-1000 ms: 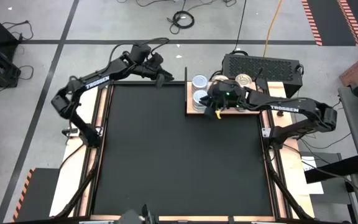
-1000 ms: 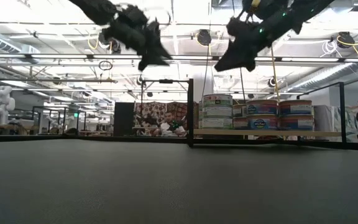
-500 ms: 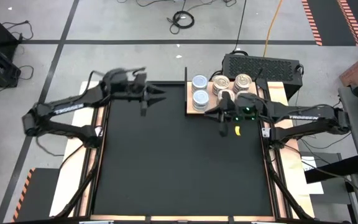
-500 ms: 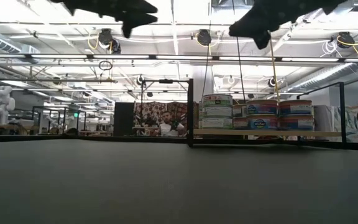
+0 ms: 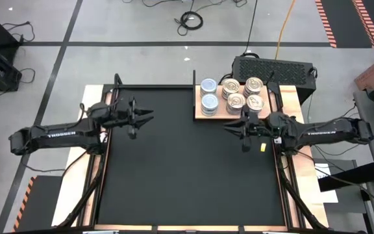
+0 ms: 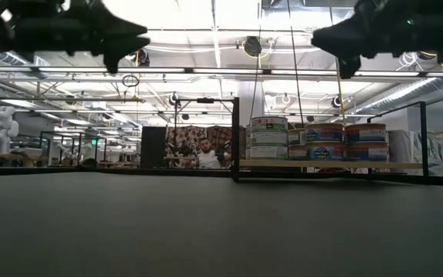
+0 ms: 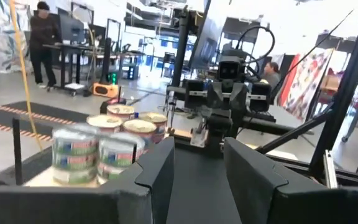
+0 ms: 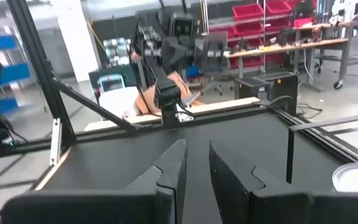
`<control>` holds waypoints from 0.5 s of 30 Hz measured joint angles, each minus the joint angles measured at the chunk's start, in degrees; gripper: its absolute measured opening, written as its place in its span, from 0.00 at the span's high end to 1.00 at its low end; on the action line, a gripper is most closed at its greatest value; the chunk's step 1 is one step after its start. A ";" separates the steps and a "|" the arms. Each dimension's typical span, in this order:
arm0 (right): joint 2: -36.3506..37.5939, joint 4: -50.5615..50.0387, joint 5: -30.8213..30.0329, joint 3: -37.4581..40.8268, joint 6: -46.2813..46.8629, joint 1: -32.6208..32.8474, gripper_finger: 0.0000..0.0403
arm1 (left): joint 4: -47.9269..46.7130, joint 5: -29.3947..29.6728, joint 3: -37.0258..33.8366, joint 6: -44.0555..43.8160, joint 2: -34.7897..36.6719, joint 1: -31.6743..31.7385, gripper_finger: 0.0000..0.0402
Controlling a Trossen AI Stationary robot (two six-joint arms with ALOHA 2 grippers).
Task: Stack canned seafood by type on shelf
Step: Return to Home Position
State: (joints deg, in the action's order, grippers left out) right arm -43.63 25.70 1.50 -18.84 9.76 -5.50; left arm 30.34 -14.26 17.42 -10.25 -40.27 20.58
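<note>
The canned seafood point(image 5: 230, 95) stands in stacks on the wooden shelf point(image 5: 200, 116) at the far right of the black mat. Two stacks have silvery-blue tops point(image 5: 208, 86) and several have cream-gold tops point(image 5: 254, 85). The low view shows the stacks point(image 6: 325, 143) side by side on the board. My left gripper point(image 5: 147, 117) hovers over the mat's left part, level and open, with nothing between its fingers point(image 7: 160, 171). My right gripper point(image 5: 228, 128) hovers just in front of the shelf, level. Its fingers point(image 8: 174, 163) stand narrowly apart and hold nothing.
A black box point(image 5: 273, 67) with cables sits behind the shelf. A thin black upright post point(image 6: 235, 138) stands at the shelf's left end. A black frame rail point(image 5: 154, 86) runs along the mat's far edge. People and benches show in the room beyond.
My left gripper has swung from the far edge toward the table's left and near side, sinking and tipping up from a downward slant to level. My right gripper has drawn back from over the shelf toward the near right, also tipping to level. The cans have stayed put.
</note>
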 joint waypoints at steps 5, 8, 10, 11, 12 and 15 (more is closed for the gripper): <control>5.11 1.23 0.07 5.41 2.56 0.00 0.84 | 1.45 0.64 -6.24 -1.93 5.70 1.48 0.65; 8.89 1.07 0.08 7.95 3.07 -0.28 0.84 | -0.80 0.70 -8.14 -2.95 10.61 3.60 0.65; 11.37 1.18 0.12 9.29 3.18 -0.85 0.84 | -2.57 0.73 -9.30 -3.01 14.11 4.73 0.65; 12.53 1.14 0.12 9.94 3.30 -1.28 0.84 | -2.91 0.74 -9.90 -3.03 15.67 5.23 0.65; 13.56 1.05 0.13 10.56 3.32 -1.77 0.84 | -3.37 0.74 -10.38 -3.24 17.14 5.69 0.65; 16.78 -2.36 0.11 11.65 3.30 -3.62 0.84 | -6.08 0.84 -11.13 -4.11 20.57 7.04 0.65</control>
State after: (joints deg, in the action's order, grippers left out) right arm -26.85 23.34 1.61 -7.19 13.06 -9.11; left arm 24.26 -13.41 6.29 -14.35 -19.69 27.62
